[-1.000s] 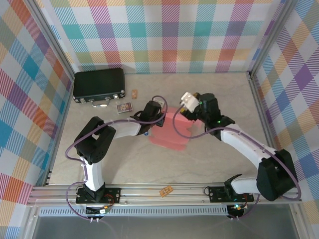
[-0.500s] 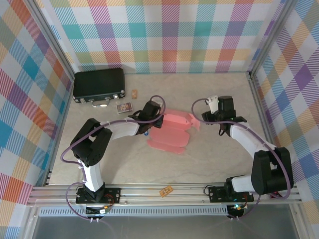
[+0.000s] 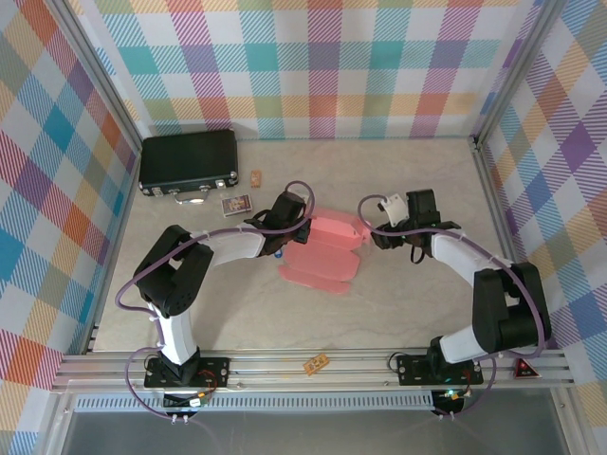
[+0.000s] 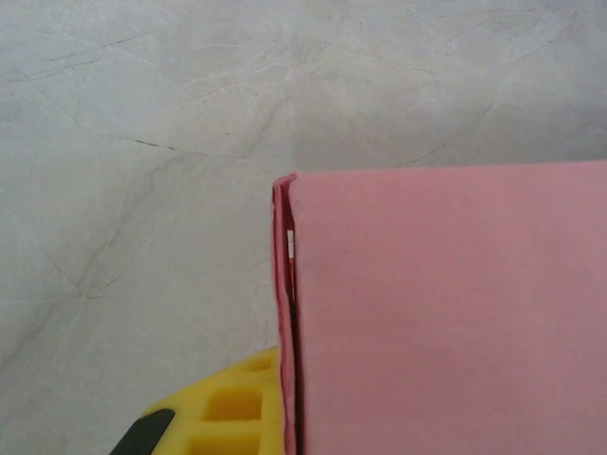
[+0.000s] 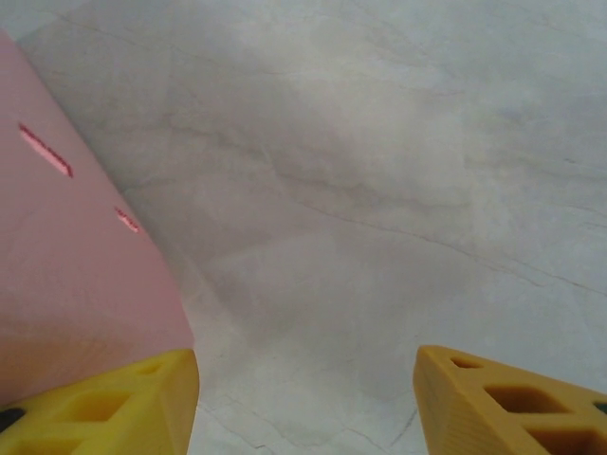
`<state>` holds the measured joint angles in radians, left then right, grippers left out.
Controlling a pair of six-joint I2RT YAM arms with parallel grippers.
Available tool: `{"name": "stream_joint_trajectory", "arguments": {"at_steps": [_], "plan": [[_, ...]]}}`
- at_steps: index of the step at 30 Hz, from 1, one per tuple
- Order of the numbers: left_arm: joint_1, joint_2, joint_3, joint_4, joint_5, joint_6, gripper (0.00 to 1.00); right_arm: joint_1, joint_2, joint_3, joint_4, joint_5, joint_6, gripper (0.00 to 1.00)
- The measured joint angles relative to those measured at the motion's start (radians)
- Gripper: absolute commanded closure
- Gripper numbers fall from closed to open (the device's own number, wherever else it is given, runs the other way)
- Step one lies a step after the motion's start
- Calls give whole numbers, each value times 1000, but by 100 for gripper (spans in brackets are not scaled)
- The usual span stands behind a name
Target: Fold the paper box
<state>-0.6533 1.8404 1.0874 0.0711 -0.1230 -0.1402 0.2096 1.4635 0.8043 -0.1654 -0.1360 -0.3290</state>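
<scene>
- Paper box (image 3: 321, 263) lay near the middle of the table (image 3: 417, 303), between the two arms. It was a salmon-pink cardboard sheet, partly folded, with one panel flat toward the near edge.
- From above, the exact fold lines and how far the far part stood off the table were hard to make out.
- The left gripper (image 3: 304, 230) sat at the box's left edge, and from above its fingertips were hidden under the wrist and cable.
- The left wrist camera gave what the overhead one could not. The box (image 4: 446, 313) ran off the frame at right and bottom, and its left edge showed two thin layers pressed together.
- One yellow finger (image 4: 228, 409) lay against that edge and the other was hidden behind the card. The left gripper was clenched on the box edge.
- The right gripper (image 3: 377, 235) sat just beside the box's right-hand flap. From above I could not tell whether it touched the flap.
- In the right wrist camera, that gripper (image 5: 303, 398) had its fingers spread, with bare table between them and nothing grasped. The pink card (image 5: 66, 256) was cut off at the left and met the top of the left-side finger (image 5: 104, 408).
- Two small slits showed in the card there, which the overhead view did not show.
- A black case (image 3: 188, 163) lay well apart at the far left, with a small card (image 3: 236, 203) near it whose print was too small to read.
</scene>
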Motion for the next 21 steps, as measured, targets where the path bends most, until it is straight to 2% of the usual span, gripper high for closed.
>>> {"name": "stream_joint_trajectory", "arguments": {"at_steps": [21], "plan": [[-21,0,24,-49,-14,-28,91,100,111,90,-39,-90,15,44]]}}
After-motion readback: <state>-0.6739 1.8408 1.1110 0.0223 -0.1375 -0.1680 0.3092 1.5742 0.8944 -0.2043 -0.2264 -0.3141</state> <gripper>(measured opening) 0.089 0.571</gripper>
